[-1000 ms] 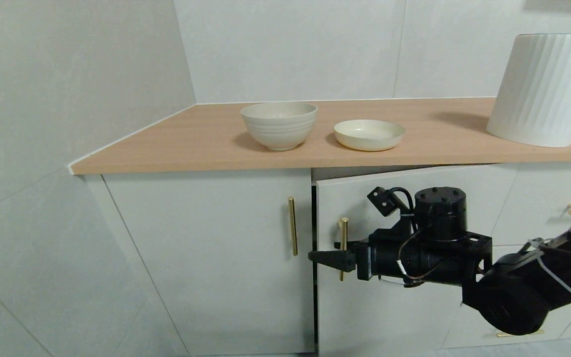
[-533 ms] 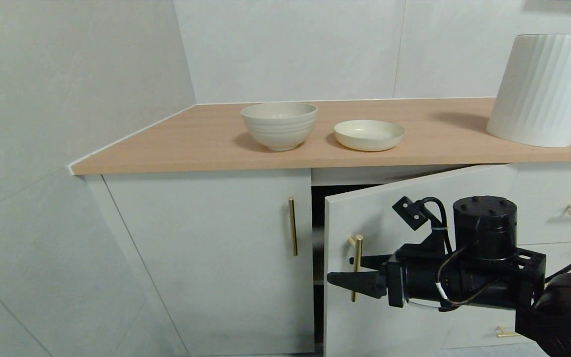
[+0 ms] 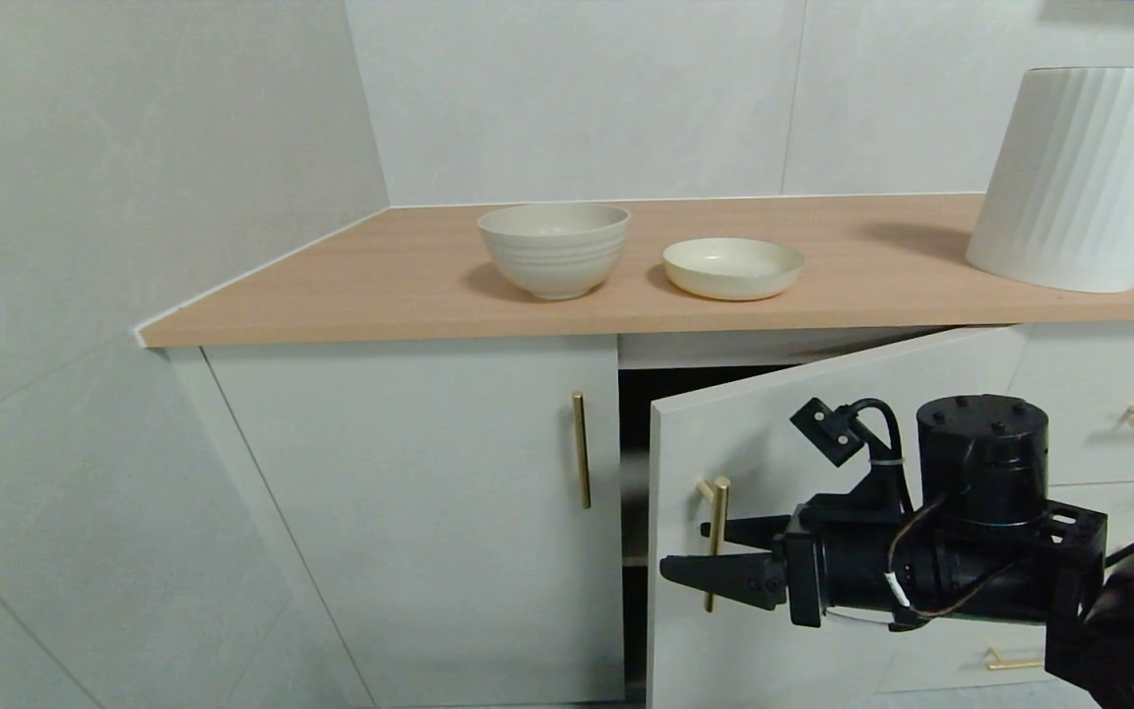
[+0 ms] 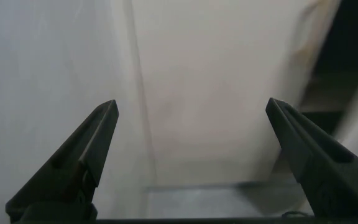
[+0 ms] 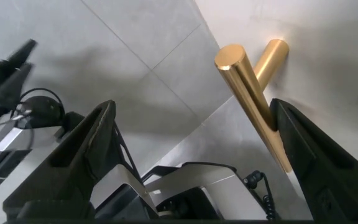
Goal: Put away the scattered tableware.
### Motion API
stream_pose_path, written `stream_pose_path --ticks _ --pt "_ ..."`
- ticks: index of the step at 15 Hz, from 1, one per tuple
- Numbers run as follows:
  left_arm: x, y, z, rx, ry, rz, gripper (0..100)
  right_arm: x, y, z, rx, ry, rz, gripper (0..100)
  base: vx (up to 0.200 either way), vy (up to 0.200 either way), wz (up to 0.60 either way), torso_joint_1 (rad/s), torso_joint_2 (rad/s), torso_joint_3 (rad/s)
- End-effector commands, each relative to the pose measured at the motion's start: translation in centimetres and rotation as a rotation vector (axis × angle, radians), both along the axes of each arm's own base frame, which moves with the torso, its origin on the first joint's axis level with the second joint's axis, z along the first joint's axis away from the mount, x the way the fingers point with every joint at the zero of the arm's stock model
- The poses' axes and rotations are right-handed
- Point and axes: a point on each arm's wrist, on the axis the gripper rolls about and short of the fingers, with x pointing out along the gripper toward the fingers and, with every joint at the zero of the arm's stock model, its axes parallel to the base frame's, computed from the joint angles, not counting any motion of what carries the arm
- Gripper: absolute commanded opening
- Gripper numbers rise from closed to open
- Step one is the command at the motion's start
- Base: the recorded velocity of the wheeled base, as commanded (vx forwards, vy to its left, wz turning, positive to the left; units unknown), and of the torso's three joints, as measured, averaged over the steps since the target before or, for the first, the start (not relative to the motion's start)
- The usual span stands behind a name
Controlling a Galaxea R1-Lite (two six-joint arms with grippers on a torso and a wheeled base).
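Pulling the cabinet door (image 3: 774, 414) is where I'd watch for trouble. My right hand (image 3: 690, 551) has its jaws spread wide on either side of the brass handle (image 3: 718, 522), hooking it rather than clamping it. In the right wrist view the bar sits close to one finger, with free room to the other. I judge that if my pull drifts off the door's arc, the bar could slide out past the fingertips and leave the door half open. A pull that is too hard could wrench the handle or swing the door out into the arm. The gap also looks too narrow to pass crockery through, so stopping here would mean a bump against the door edge later.

My left hand (image 4: 191, 118) is spread wide too, holding nothing, facing a pale panel with a dark gap to one side.

Neither piece is put away. The bowl (image 3: 554, 248) and the shallow dish (image 3: 732, 267) sit just beside each other, apart, on the counter (image 3: 331, 286), above the cabinet.

Compared with a second ago, the door has gone from barely cracked to clearly ajar, with a dark opening beside its edge. The right hand has come back towards me, carrying the handle along. Most of that swing came in the first half second. The crockery has not shifted.
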Motion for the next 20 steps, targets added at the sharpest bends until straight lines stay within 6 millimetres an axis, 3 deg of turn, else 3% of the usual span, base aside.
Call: stream_pose_path --ticks 1,3,4,5,6,7,8,9,14,17,20 --pt "0.0 -0.3 3.5 0.003 0.058 -0.154 100 0.2 0.3 0.0 0.004 -0.002 0.008 100 0.0 0.0 0.0 0.0 0.0 0.0" --pt "1.7 -0.6 6.8 -0.007 0.146 -0.281 100 0.1 0.3 0.0 0.004 0.0 0.014 100 0.0 0.0 0.0 0.0 0.0 0.0" --pt "3.9 -0.8 9.7 -0.02 0.204 -0.382 100 0.0 0.4 0.1 0.007 -0.003 0.02 100 0.0 0.0 0.0 0.0 0.0 0.0" --pt "6.0 -1.0 11.4 -0.037 0.259 -0.457 100 0.0 0.3 0.3 0.011 -0.01 0.02 100 0.0 0.0 0.0 0.0 0.0 0.0" --pt "7.4 -1.1 11.9 -0.052 0.303 -0.502 100 -0.1 0.3 0.5 0.017 -0.018 0.02 100 0.0 0.0 0.0 0.0 0.0 0.0" --pt "11.1 -1.4 12.8 -0.09 0.404 -0.621 100 -0.1 0.3 0.8 0.028 -0.033 0.02 100 0.0 0.0 0.0 0.0 0.0 0.0" --pt "12.8 -1.8 13.1 -0.107 0.449 -0.684 100 -0.2 0.2 0.8 0.029 -0.035 0.02 100 0.0 0.0 0.0 0.0 0.0 0.0" --pt "15.1 -2.5 13.0 -0.121 0.508 -0.757 100 -0.3 0.2 0.7 0.027 -0.033 0.021 100 0.0 0.0 0.0 0.0 0.0 0.0" --pt "21.5 -6.6 10.4 -0.151 0.615 -0.914 100 -0.4 0.1 0.3 0.019 -0.022 0.021 100 0.0 0.0 0.0 0.0 0.0 0.0" --pt "23.0 -8.4 8.5 -0.22 0.668 -0.952 100 -0.5 0.0 0.0 0.011 -0.015 0.021 100 0.0 0.0 0.0 0.0 0.0 0.0" --pt "22.9 -9.4 7.4 -0.253 0.707 -0.979 100 -0.4 0.2 -0.9 -0.01 0.01 0.025 100 0.0 0.0 0.0 0.0 0.0 0.0"
